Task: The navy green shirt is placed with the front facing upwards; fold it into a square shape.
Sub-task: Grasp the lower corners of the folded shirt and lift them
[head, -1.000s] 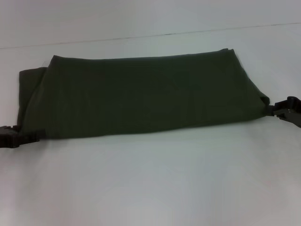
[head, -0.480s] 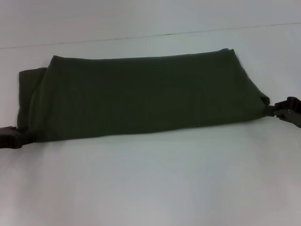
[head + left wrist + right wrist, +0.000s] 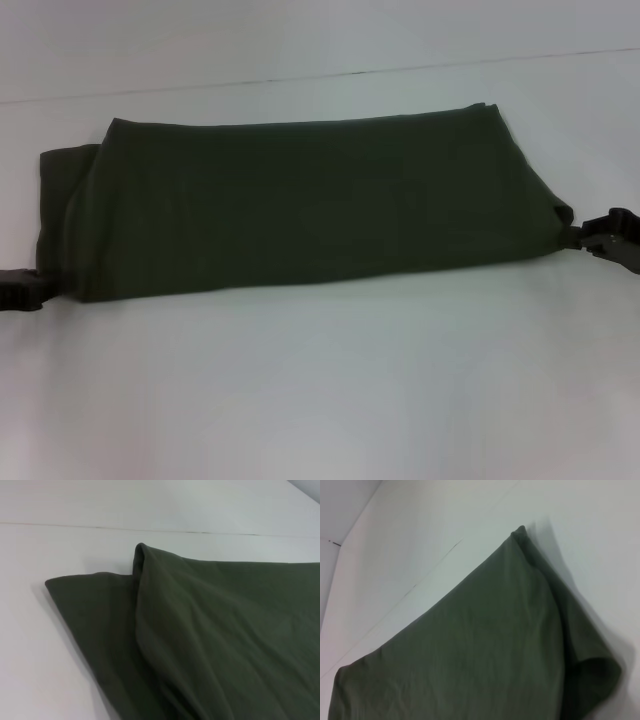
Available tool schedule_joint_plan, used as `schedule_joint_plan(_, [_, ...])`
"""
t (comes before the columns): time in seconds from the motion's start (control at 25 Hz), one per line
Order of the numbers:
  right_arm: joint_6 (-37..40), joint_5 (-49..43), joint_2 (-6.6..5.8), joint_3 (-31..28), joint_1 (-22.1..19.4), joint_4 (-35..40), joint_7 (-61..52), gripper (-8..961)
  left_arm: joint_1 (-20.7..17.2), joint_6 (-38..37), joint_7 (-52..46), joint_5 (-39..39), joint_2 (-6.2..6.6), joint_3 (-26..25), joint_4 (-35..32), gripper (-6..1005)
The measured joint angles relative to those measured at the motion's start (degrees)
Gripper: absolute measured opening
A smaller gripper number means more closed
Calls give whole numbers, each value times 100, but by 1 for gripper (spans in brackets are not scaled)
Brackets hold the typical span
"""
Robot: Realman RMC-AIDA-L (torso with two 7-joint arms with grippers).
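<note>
The navy green shirt (image 3: 300, 205), folded into a band across the tabletop (image 3: 320, 400) mid-frame, risked unfolding should the left gripper (image 3: 22, 288) and right gripper (image 3: 600, 235), the former's jaw state unclear and the latter shut, snag its corners.

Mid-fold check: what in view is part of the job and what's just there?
Part of the job:
- navy green shirt, folded into a wide band, plain side up
- left gripper, at its near left corner
- right gripper, at its right end

Just there:
- white table
</note>
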State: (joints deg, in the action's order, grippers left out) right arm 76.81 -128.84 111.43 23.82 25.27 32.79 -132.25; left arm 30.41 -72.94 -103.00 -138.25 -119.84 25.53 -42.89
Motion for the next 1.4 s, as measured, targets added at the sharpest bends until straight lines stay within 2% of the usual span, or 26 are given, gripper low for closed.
schedule_joint_plan(0.12, [0, 0, 0, 0, -6, 0, 0, 4, 0, 11, -6, -12, 4, 0, 0, 308])
schedule_joint_plan(0.32, [-3, 0, 1, 0, -13, 0, 7, 3, 1, 17, -7, -60, 1, -2, 0, 79])
schedule_joint_plan(0.68, [114, 0, 1, -48, -34, 0, 187, 3, -61, -181, -26, -68, 22, -57, -89, 59])
schedule_joint_plan(0.96, [499, 0, -5, -410, -155, 0, 574, 3, -193, -566, -24, -77, 40, -117, -329, 52])
schedule_joint_plan(1.4, [566, 0, -17, -526, -186, 0, 613, 4, -161, -309, -27, 88, 18, -133, -313, 60])
